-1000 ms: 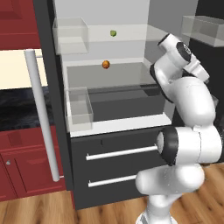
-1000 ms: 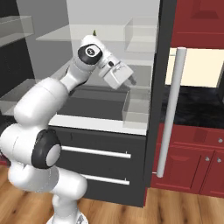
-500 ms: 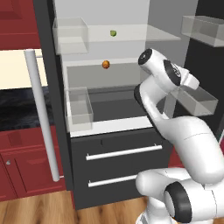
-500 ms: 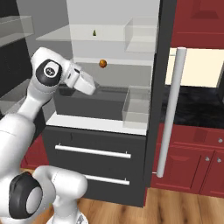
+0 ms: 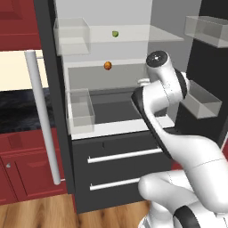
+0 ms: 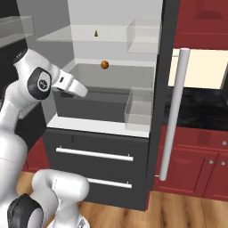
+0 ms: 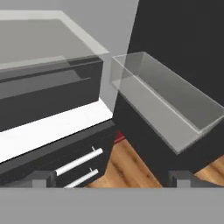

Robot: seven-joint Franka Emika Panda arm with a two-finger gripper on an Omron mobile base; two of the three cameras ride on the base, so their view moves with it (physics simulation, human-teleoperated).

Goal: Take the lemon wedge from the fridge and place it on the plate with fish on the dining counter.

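Swung lower and further toward the right-hand door since half a second back, with the elbow folded deeper in front of the fridge (image 5: 133, 111) and the wrist turned down. Base unmoved; lemon wedge and orange ball exactly where they were.

Still the reaching step: fridge standing open, nothing picked up yet. Tool (image 7: 112, 177) spread wide and empty, tips far apart at the bottom of the hand view, aimed past the clear door bin (image 7: 170, 103) toward the lower drawers (image 7: 81, 164) and the wood floor (image 7: 127, 168) rather than at any shelf.

Lemon wedge (image 5: 115, 34) sitting on the upper glass shelf (image 5: 147, 33) of the fridge, near its middle; seen from the right base camera as a tiny pointed speck (image 6: 96, 33). Orange-brown ball (image 5: 107, 66) one shelf below the wedge, slightly to its left, not the target.

Next move, as judged: raise and re-aim the wrist up to the upper shelf, well above the present pose, keep clear of the door bins, line both tips either side of the wedge, then close gently, given how small and pointed it looks.
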